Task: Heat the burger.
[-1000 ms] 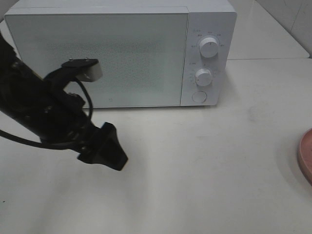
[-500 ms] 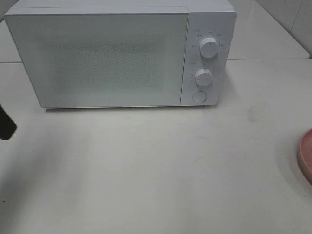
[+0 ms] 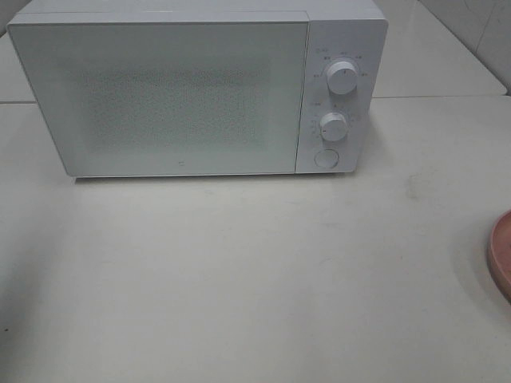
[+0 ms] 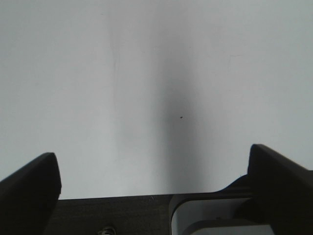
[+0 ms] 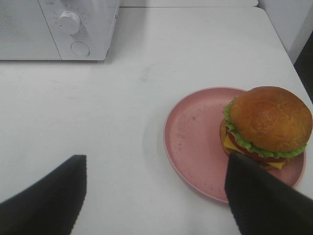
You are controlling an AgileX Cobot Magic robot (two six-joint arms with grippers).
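The burger [image 5: 270, 122], with a brown domed bun, green lettuce and yellow cheese, sits on the right side of a pink dish [image 5: 195, 142] in the right wrist view. My right gripper [image 5: 156, 193] hovers open short of the dish. One of its fingers [image 5: 264, 196] overlaps the dish's rim near the burger, and nothing lies between the two. My left gripper [image 4: 156, 174] is open over bare white table. Neither gripper shows in the exterior view. The white microwave [image 3: 200, 88] stands at the back with its door shut.
Only the pink dish's edge [image 3: 501, 254] shows at the right border of the exterior view. The microwave has two knobs [image 3: 342, 78] and a round button [image 3: 326, 158] on its right panel. The white table [image 3: 255, 271] stretches in front of the microwave.
My left arm, which was in front of the microwave door a second ago, has pulled back to the left and out of the exterior view.
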